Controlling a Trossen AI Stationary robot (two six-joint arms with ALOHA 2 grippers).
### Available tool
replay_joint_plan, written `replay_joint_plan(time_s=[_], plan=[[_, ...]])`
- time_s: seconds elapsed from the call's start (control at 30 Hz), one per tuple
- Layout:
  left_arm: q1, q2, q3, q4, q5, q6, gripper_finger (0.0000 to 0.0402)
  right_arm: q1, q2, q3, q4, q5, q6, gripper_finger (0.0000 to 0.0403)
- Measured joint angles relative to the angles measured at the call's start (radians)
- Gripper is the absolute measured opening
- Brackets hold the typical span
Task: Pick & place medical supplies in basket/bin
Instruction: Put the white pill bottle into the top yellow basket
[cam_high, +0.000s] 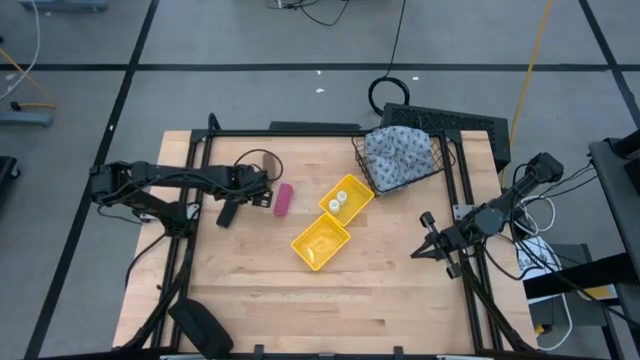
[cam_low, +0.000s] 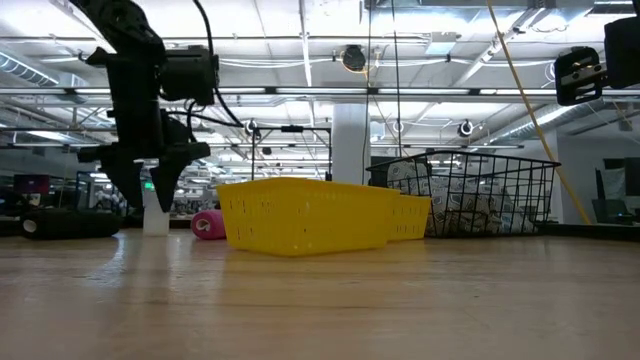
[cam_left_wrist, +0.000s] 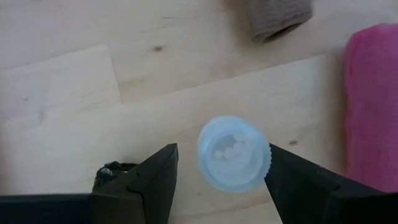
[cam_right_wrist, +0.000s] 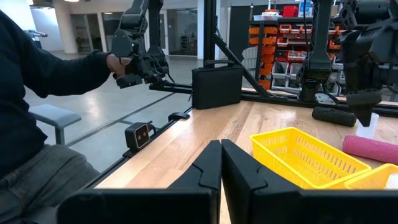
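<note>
The cloth bundle (cam_high: 400, 152) lies in the wire basket (cam_high: 440, 172), two bottles seemingly in the yellow bin (cam_high: 322, 243). The left gripper (cam_left_wrist: 221, 171) straddles a white bottle (cam_left_wrist: 234, 153), jaws not visibly touching; pink roll (cam_high: 283, 199) remains; right gripper (cam_right_wrist: 220, 163) closed.

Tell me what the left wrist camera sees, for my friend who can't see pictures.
A small white bottle, seen from above, stands on the wooden table between the two dark fingers of the left hand, which sit on either side without clearly squeezing it. A pink roll lies beside it, and a brown roll sits farther off.
</note>
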Motion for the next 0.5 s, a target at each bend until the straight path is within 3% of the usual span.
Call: replay_joint_plan(time_s=[0.5], plan=[[0.000, 0.000, -0.007, 0.057, -0.019, 0.042, 0.0232, 0.000, 0.000, 0.000, 0.000, 0.000, 0.000, 0.0000]])
